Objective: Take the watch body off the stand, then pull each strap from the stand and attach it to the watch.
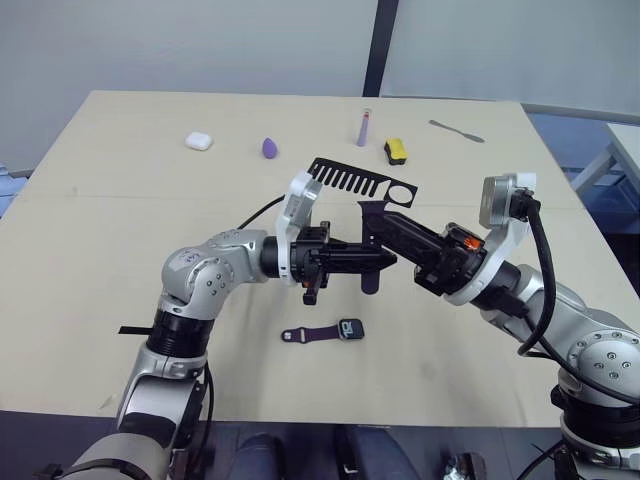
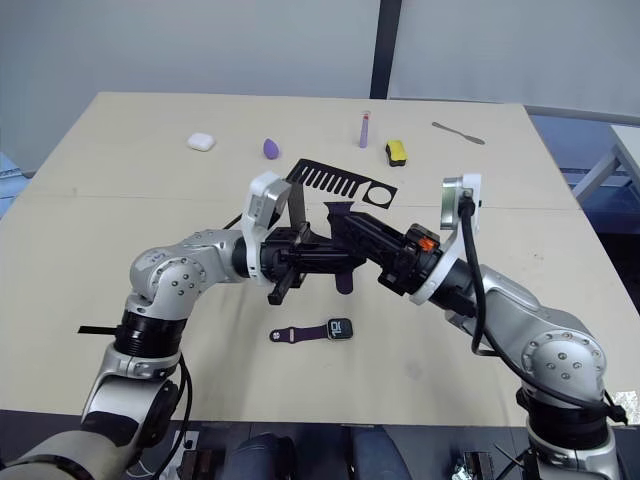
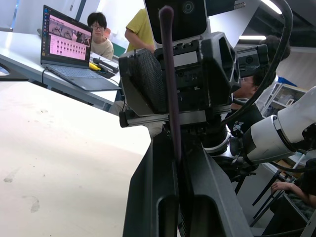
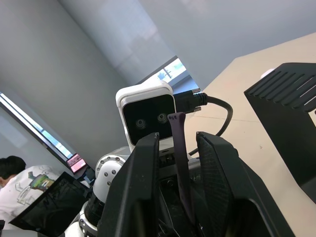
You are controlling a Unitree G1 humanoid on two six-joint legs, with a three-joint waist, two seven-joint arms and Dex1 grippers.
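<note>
Both grippers meet over the table [image 1: 120, 200].
Your left gripper [image 1: 385, 262] pinches a purple strap [image 3: 169, 84]; your right gripper [image 1: 372, 218], fingers spread, flanks it.

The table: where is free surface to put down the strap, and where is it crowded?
Free: the table's left side, between the white case and the watch body; also the right near corner. Crowded: the middle, where the left tool and right tool meet by the stand, holding a strap.
</note>
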